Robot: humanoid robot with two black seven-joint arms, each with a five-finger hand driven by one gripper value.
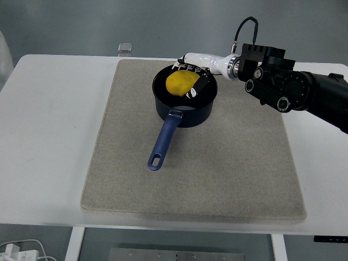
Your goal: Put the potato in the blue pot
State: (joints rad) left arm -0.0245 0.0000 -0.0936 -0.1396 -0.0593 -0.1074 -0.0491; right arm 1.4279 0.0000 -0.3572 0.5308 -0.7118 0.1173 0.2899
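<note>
In the head view, our right hand [191, 76] is releasing the potato [181, 84] inside the blue pot [185, 97], fingers opening around it. If we let go unevenly, the potato may knock the rim beneath our hand and shove the pot across the mat [109, 163].

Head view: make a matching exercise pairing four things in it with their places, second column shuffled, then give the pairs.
Things:
1. potato
2. pot
3. mat
4. right hand

Places:
A. on the white table
B. over the pot's far rim
C. inside the pot's opening, being released
D. on the mat, handle toward the near edge

Pairs: 1-C, 2-D, 3-A, 4-B
</note>
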